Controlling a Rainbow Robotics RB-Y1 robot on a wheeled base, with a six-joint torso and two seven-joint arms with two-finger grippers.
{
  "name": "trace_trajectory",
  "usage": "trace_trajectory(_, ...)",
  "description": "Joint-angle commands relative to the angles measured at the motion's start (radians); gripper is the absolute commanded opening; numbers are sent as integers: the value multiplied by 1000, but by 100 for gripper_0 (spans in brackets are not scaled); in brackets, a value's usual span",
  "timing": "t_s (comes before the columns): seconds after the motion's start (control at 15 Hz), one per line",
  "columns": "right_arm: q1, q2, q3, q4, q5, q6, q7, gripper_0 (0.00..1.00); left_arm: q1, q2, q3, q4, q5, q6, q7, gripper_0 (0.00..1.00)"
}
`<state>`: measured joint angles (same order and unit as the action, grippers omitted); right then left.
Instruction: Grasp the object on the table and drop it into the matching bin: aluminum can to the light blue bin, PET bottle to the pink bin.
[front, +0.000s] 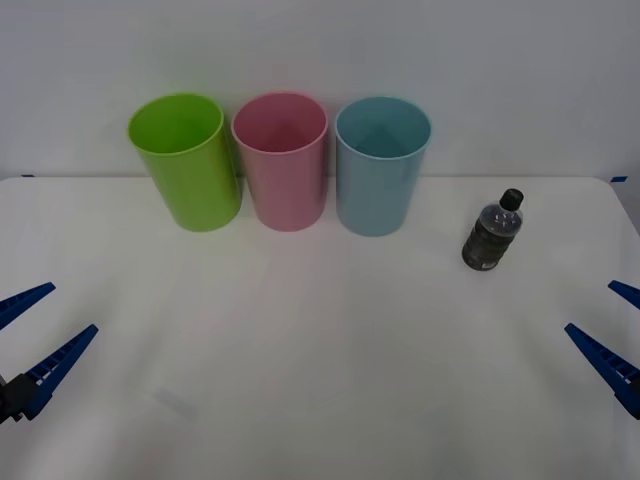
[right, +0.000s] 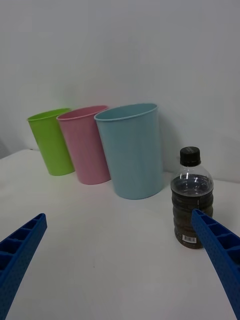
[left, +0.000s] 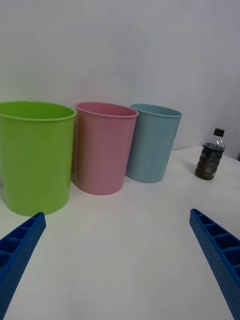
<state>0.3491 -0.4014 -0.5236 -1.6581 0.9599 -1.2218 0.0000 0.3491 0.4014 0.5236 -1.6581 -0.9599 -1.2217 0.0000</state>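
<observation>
A: From the front, what stands on the counter (front: 320, 380)?

B: Three bins in a row along the far edge: lime green bin (front: 185, 160), pink bin (front: 281, 160), light blue bin (front: 381, 165). The PET bottle (front: 493, 231) stands upright, apart from the light blue bin, nearer the right edge of the counter.

A: And the arms?

B: The left end effector (front: 30, 335) waits at the near left corner, the right end effector (front: 612, 325) at the near right edge. Both have the fingers spread wide and hold nothing.

A: The right wrist camera?

B: The bottle (right: 192, 200) is close, upright, just beside the light blue bin (right: 132, 150). One blue finger (right: 220, 250) covers its lower corner in the picture, but they are not touching. The pink bin (right: 85, 145) stands behind.

A: The left wrist camera?

B: Blue fingers (left: 20, 250) far apart, empty. The green bin (left: 35, 155) is nearest, then the pink (left: 102, 147), then the blue (left: 150, 142); the bottle (left: 210, 160) is well beyond them.
</observation>
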Motion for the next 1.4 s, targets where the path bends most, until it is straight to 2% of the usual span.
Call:
trace_trajectory(0.07, 0, 0, 0, 0, 0, 0, 0, 100, 0, 0, 0, 0, 0, 0, 0, 100)
trace_trajectory(0.2, 27, -7, 7, 20, 20, -7, 0, 100, 0, 0, 0, 0, 0, 0, 0, 100)
trace_trajectory(0.67, 38, -56, -13, 32, 10, -4, 26, 100, 0, 0, 0, 0, 0, 0, 0, 100)
trace_trajectory(1.0, 28, -60, -21, 86, 10, 18, 83, 100, 0, 0, 0, 0, 0, 0, 0, 100)
trace_trajectory(1.4, 18, -59, 71, 89, 10, 196, 146, 100, 0, 0, 0, 0, 0, 0, 0, 100)
